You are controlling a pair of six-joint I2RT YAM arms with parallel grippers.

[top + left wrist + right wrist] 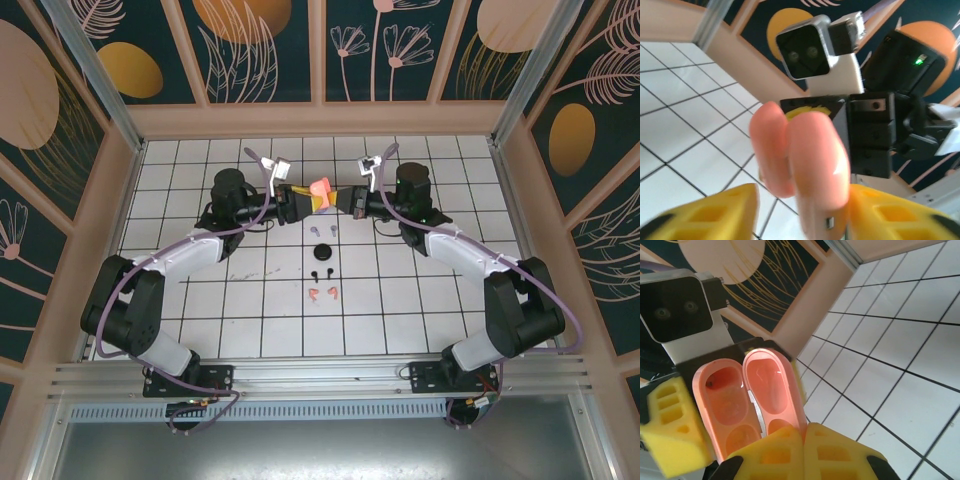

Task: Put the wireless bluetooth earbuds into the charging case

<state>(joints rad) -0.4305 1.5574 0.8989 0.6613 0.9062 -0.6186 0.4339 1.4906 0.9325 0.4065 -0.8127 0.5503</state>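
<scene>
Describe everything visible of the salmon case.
The case looks like glossy salmon-orange plastic, rounded and smooth. It is open, its two shells side by side with their hollows showing, and the recesses look empty. It is held in the air above the far middle of the table. The right fingers are shut on the edge of one shell. The left fingers stand apart on either side of it.

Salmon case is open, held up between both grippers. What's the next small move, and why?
Probably back the left gripper off: its fingers stand apart either side of the salmon case, the right gripper is shut on it, and the salmon earbuds lie on the table.
</scene>
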